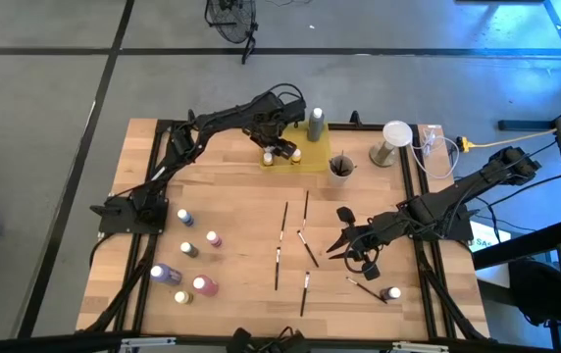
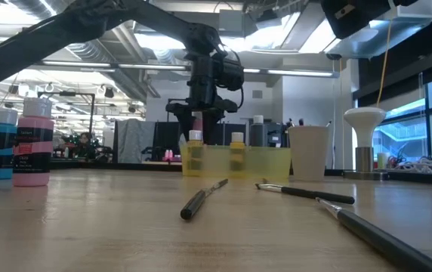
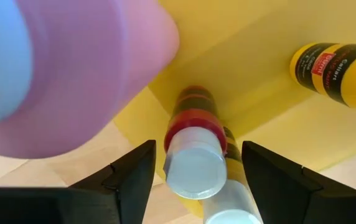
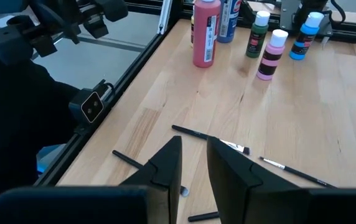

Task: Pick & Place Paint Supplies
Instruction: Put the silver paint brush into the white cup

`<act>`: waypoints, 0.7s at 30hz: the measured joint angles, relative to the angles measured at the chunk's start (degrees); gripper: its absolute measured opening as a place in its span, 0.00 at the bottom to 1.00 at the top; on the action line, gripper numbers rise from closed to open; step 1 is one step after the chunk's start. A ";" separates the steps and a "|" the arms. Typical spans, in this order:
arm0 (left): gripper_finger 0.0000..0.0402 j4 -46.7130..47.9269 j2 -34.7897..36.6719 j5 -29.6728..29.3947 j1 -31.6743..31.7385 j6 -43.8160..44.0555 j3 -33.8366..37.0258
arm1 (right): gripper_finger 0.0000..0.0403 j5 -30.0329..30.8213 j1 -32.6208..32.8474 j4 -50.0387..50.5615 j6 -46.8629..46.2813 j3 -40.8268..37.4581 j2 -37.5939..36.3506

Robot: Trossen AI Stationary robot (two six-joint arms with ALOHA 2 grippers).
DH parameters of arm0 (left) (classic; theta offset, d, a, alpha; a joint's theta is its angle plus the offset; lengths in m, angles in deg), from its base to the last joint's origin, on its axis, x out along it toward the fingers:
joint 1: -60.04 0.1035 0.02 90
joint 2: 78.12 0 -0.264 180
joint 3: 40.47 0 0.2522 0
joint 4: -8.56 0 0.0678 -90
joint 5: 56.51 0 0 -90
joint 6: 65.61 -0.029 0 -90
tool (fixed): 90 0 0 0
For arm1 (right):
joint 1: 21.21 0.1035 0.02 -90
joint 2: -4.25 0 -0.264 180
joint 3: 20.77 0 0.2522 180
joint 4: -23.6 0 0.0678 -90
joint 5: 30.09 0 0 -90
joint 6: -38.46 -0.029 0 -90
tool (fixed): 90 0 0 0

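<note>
The left pincer is positioned over the yellow tray at the 12 o'clock edge of the worktop. In the left wrist view its fingers are spread apart, with a red-banded bottle with a pale cap standing between them inside the tray. No finger touches that bottle. A yellow bottle stands farther off in the same tray, and a large pink bottle fills the near corner of that view; whether it touches anything cannot be determined.

The right pincer is located toward 4 o'clock on the worktop. In the right wrist view its fingers are slightly parted and hold nothing. A dark-handled paintbrush lies on the wood just beyond them.

Several paintbrushes lie scattered around the worktop centre, apart from one another. One more brush lies near 5 o'clock, beside a small bottle.

A group of paint bottles stands at 8 o'clock, well apart from both pincers.

A cup holding dark brushes stands just beside the tray at 1 o'clock.
</note>
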 joint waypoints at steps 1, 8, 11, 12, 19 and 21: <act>0.58 0.02 0.00 0.00 0.00 0.11 0.00 | 0.19 0.00 -0.01 0.00 0.00 0.00 0.00; 0.58 1.56 0.02 0.89 0.00 0.10 -0.65 | 0.19 0.09 -0.01 -0.02 -0.82 0.00 0.00; 0.58 1.91 0.07 0.93 0.00 0.10 -1.73 | 0.19 0.14 0.00 -0.02 -1.51 0.00 0.00; 0.58 2.50 0.07 0.41 0.00 0.10 -2.35 | 0.19 0.13 -0.01 -0.03 -1.68 0.00 0.00; 0.58 5.01 0.11 -0.76 0.00 -0.34 -6.44 | 0.19 0.13 0.00 -0.04 -1.70 0.00 0.00; 0.58 7.20 0.11 -0.76 0.00 -0.34 -8.06 | 0.19 0.13 -0.02 -0.04 -1.69 0.00 0.00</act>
